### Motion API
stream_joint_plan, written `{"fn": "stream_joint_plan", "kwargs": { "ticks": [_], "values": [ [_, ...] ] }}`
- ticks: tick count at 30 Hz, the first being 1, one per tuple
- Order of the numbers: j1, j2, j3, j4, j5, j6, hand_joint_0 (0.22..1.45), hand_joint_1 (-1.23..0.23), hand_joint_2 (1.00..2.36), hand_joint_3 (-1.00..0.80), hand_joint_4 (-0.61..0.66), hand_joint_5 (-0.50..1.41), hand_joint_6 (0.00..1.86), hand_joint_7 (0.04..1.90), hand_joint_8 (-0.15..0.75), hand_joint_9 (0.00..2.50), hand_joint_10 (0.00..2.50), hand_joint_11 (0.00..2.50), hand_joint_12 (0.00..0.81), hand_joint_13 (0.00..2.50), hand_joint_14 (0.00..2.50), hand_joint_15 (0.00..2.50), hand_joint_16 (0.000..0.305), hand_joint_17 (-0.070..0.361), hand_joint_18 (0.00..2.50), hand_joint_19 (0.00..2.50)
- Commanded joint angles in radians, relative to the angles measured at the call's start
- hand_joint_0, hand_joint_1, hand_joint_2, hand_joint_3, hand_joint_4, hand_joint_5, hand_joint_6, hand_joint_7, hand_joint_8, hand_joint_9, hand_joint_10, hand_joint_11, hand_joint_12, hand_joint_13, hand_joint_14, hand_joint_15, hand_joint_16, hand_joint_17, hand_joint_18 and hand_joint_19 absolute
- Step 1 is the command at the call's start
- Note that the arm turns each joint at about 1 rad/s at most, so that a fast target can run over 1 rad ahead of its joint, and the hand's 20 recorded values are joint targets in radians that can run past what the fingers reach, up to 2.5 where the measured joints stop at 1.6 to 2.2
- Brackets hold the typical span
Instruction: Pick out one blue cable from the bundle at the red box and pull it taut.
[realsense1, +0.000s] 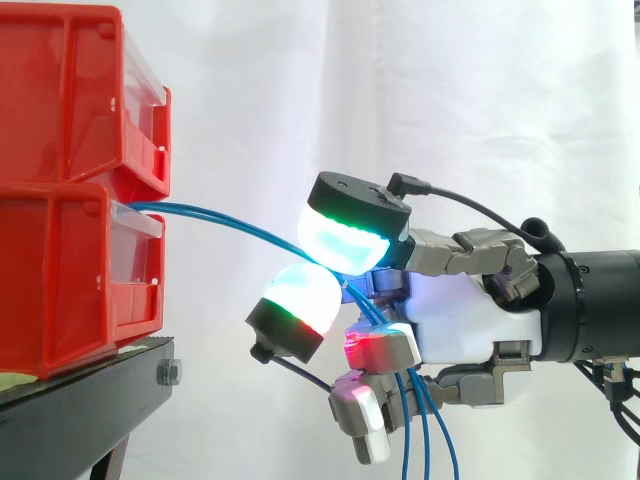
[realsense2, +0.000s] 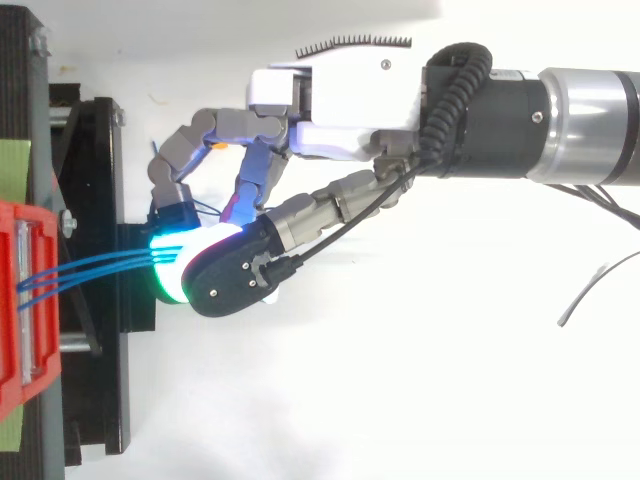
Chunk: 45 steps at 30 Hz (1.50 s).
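Hand (realsense1: 465, 325) curled round blue cables (realsense2: 90, 268) right of red box (realsense1: 70, 280); several caught, bowed slightly, so singling and tautening seemingly remain.

Red bins (realsense1: 70, 200), blue cables (realsense2: 80, 268), black stand (realsense1: 70, 410), white curtain (realsense1: 480, 100), white hand (realsense1: 465, 320), pads (realsense1: 345, 240) glowing cyan, green, red

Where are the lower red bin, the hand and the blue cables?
lower red bin (realsense1: 70, 275): side view, its side wall.
hand (realsense1: 465, 322): side view, its white palm.
blue cables (realsense1: 215, 217): side view, the span between bin and hand.
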Motion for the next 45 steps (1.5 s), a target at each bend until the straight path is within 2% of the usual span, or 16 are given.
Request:
{"fn": "stream_joint_plan", "kwargs": {
  "ticks": [1, 2, 9, 13, 15, 16, 17, 19, 22, 25, 29, 32, 36, 39, 41, 45],
  "values": [
    [0.000, 0.000, 0.000, 0.001, 0.000, 0.000, 0.73, -0.87, 1.01, -0.43, -0.03, -0.12, 0.93, 1.17, 0.250, 1.26, 0.03, 0.87, 0.304, 1.01, 0.03, 0.71, 0.045, 0.102, 0.81, 0.67],
    [0.000, 0.000, 0.000, -0.001, 0.000, 0.000, 0.73, -0.89, 1.00, -0.49, -0.04, -0.12, 0.93, 1.20, 0.248, 1.26, 0.03, 0.89, 0.300, 1.01, 0.03, 0.70, 0.045, 0.101, 0.81, 0.67],
    [0.000, 0.000, 0.000, -0.001, 0.000, 0.000, 0.65, -0.88, 1.00, -0.50, -0.05, -0.12, 0.95, 1.11, 0.245, 1.29, 0.03, 0.92, 0.291, 1.01, 0.03, 0.71, 0.045, 0.101, 0.81, 0.68],
    [0.000, 0.000, -0.002, -0.001, 0.000, 0.000, 0.55, -0.86, 1.00, -0.50, 0.02, -0.11, 0.95, 0.92, 0.247, 1.29, 0.03, 0.91, 0.307, 1.01, 0.03, 0.71, 0.046, 0.104, 0.80, 0.69],
    [0.000, 0.000, 0.000, -0.001, 0.000, 0.000, 0.50, -0.82, 1.00, -0.50, 0.04, -0.11, 0.94, 0.88, 0.252, 1.27, 0.03, 0.90, 0.319, 1.02, 0.03, 0.72, 0.049, 0.111, 0.81, 0.68],
    [0.000, 0.000, 0.000, -0.001, 0.000, 0.000, 0.45, -0.73, 1.00, -0.50, 0.06, -0.11, 0.93, 0.85, 0.273, 1.27, 0.02, 0.88, 0.342, 1.03, 0.02, 0.71, 0.054, 0.121, 0.84, 0.69],
    [0.000, 0.000, 0.000, -0.001, 0.000, 0.000, 0.46, -0.69, 1.00, -0.50, 0.06, -0.12, 0.93, 0.83, 0.285, 1.27, 0.02, 0.87, 0.342, 1.02, 0.02, 0.70, 0.053, 0.120, 0.83, 0.69],
    [0.000, 0.000, 0.000, -0.001, 0.000, 0.000, 0.51, -0.45, 1.00, -0.50, 0.05, -0.13, 0.91, 0.85, 0.277, 1.27, 0.02, 0.87, 0.331, 1.03, 0.03, 0.72, 0.050, 0.112, 0.83, 0.74],
    [0.000, 0.000, 0.000, -0.001, 0.000, 0.000, 0.59, -0.35, 1.00, -0.50, 0.01, -0.14, 0.91, 0.87, 0.256, 1.25, 0.03, 0.88, 0.313, 1.01, 0.03, 0.74, 0.047, 0.105, 0.80, 0.77],
    [0.002, 0.000, 0.000, -0.001, 0.000, 0.000, 0.60, -0.37, 1.00, -0.49, 0.01, -0.14, 0.91, 0.86, 0.256, 1.25, 0.03, 0.88, 0.317, 1.02, 0.03, 0.73, 0.047, 0.106, 0.79, 0.78],
    [0.000, 0.000, 0.000, -0.001, 0.000, 0.000, 0.59, -0.46, 1.02, -0.32, 0.00, -0.14, 0.91, 0.89, 0.258, 1.23, 0.03, 0.90, 0.318, 1.01, 0.03, 0.75, 0.048, 0.107, 0.78, 0.78],
    [0.000, 0.000, 0.000, -0.001, 0.000, 0.000, 0.58, -0.52, 1.02, -0.30, 0.01, -0.15, 0.92, 0.88, 0.250, 1.21, 0.03, 0.90, 0.323, 1.01, 0.03, 0.75, 0.048, 0.108, 0.77, 0.78],
    [0.000, 0.000, 0.000, -0.001, 0.000, 0.000, 0.58, -0.53, 1.02, -0.31, 0.02, -0.15, 0.92, 0.87, 0.248, 1.20, 0.02, 0.91, 0.322, 1.01, 0.03, 0.76, 0.048, 0.109, 0.77, 0.77],
    [0.000, 0.000, 0.000, -0.001, 0.000, 0.000, 0.57, -0.56, 1.01, -0.39, 0.03, -0.15, 0.92, 0.87, 0.245, 1.20, 0.03, 0.91, 0.323, 1.01, 0.03, 0.75, 0.049, 0.110, 0.77, 0.77],
    [0.000, 0.000, 0.000, -0.001, 0.000, 0.000, 0.54, -0.53, 1.00, -0.50, 0.04, -0.16, 0.91, 0.85, 0.247, 1.20, 0.02, 0.89, 0.330, 1.01, 0.03, 0.75, 0.051, 0.114, 0.77, 0.76],
    [0.000, 0.000, 0.000, -0.001, 0.000, 0.000, 0.49, -0.50, 1.00, -0.50, 0.06, -0.16, 0.89, 0.81, 0.259, 1.18, 0.02, 0.87, 0.350, 1.01, 0.02, 0.73, 0.056, 0.126, 0.78, 0.76]
  ]
}}
